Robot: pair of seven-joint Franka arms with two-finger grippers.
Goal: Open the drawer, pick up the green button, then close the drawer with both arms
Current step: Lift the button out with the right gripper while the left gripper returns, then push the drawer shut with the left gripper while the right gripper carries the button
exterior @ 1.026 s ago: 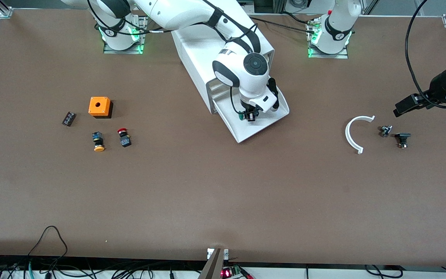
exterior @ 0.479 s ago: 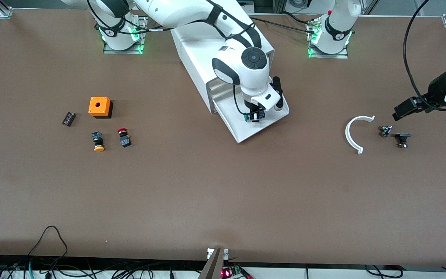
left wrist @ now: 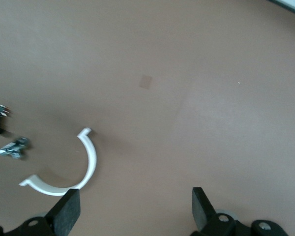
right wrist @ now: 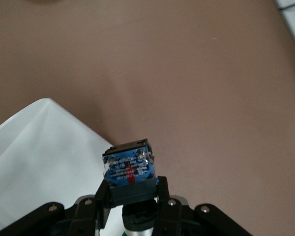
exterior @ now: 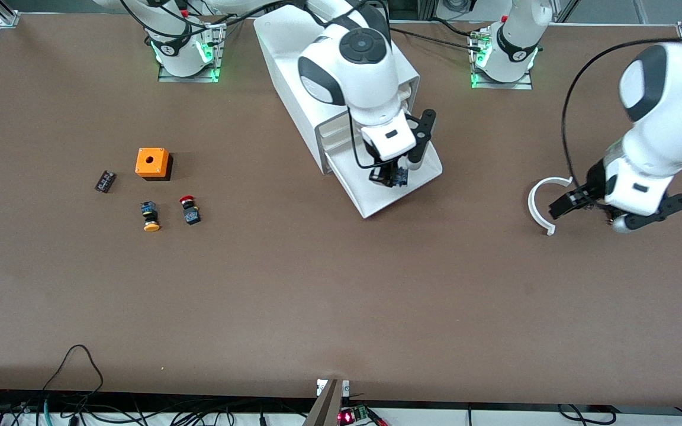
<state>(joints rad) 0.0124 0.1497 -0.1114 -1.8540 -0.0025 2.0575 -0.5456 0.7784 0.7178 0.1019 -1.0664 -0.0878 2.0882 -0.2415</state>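
Table [exterior: 341,296]: brown top, filling the front view.

Cabinet [exterior: 293,71]: big white box at upper centre of the frame, between the two arm bases. Its lowest drawer [exterior: 376,198] is pulled out toward the front camera, a shallow white tray; its corner also shows in the right wrist view [right wrist: 34,162].

Right arm: reaches from its base at upper left of the frame down over the cabinet. The right gripper [exterior: 389,176] hangs over the open drawer, its fingers clamped on the button [exterior: 398,176]. In the right wrist view the button [right wrist: 129,169] shows a blue labelled underside and black body between the pads; the cap is hidden, its colour not to be told from here.

Left arm: large in the right part of the frame. The left gripper [exterior: 578,200] is over the table toward the left arm's end, above the small parts there; the left wrist view [left wrist: 137,211] shows its fingers spread wide, nothing between them.

White curved half-ring [exterior: 535,204]: flat on the table just beside the left gripper; also seen [left wrist: 71,172].

Orange box [exterior: 152,163]: one round hole on top, centre left of the frame.

Yellow-capped button [exterior: 150,216] and red-capped button [exterior: 189,210]: side by side, nearer the front camera than the orange box.

Small black block [exterior: 105,181]: beside the orange box, toward the right arm's end.
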